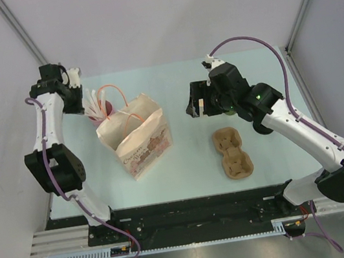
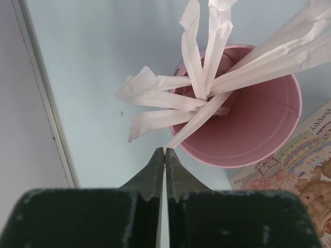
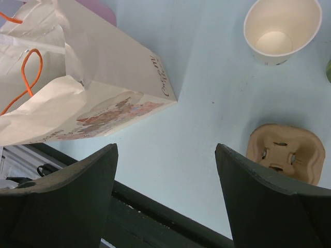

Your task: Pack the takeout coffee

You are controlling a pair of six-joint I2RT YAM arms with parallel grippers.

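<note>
No lidded dark green or white cup shows in any view. My left gripper (image 2: 165, 150) hangs over the near rim of a pink cup (image 2: 248, 129) full of paper-wrapped straws. It is shut on the tip of one wrapped straw (image 2: 199, 120) that leans out of the cup. In the top view it (image 1: 84, 105) is at the back left. My right gripper (image 3: 165, 155) is open and empty above bare table between the paper bag and the pulp tray; in the top view it (image 1: 196, 107) is right of the bag.
A printed paper gift bag (image 1: 137, 134) with orange handles stands open beside the pink cup; it also shows in the right wrist view (image 3: 77, 88). A brown two-cup pulp tray (image 1: 232, 152) (image 3: 287, 151) lies empty. A lidless white cup (image 3: 282, 31) stands upright beyond it.
</note>
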